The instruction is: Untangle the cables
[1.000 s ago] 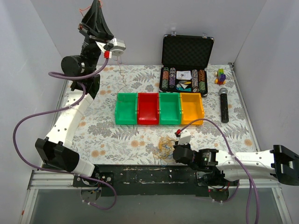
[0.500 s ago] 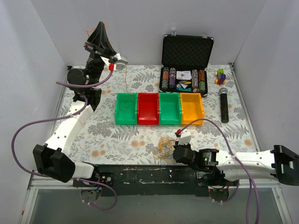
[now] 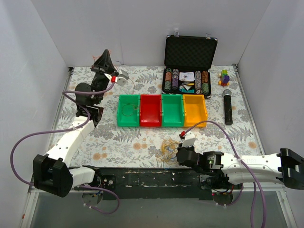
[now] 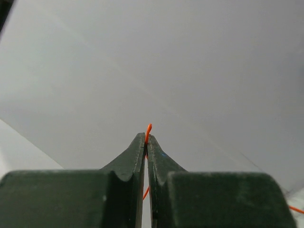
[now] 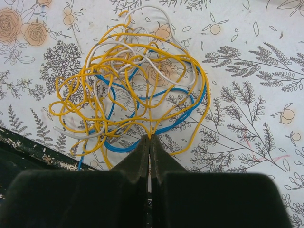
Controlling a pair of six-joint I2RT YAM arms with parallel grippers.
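At the far-left corner of the table [image 3: 95, 137] the left arm [image 3: 71, 140] stands raised, and along the near edge the right arm [image 3: 251, 166] lies low. A row of four bins sits mid-table. The green bin [image 3: 128, 124] at its left end has one thin loop [image 3: 126, 110] lying inside. The tangle of cables [image 5: 133, 80] rests near the middle of the near edge as yellow, blue and white strands knotted together, well apart from the bins.

The right gripper [image 5: 149, 138] is clenched at the tangle's near side, and yellow strands run into its tips, so it appears to pinch them. The left gripper [image 4: 146, 138] is clamped on an orange strand [image 4: 148, 127], whose end pokes out just past the fingertips.

Hazards, as judged:
- **Slipping:** the orange strand is very thin and held only at the tips, so any sideways tug could slide it free before it settles in the bin.
- **Snagging:** the loop may catch on the bin's wall.
- **Tightening or loss:** a pull by the right gripper on one yellow strand could tighten the knot rather than loosen it, or drag the whole bundle off the near edge.
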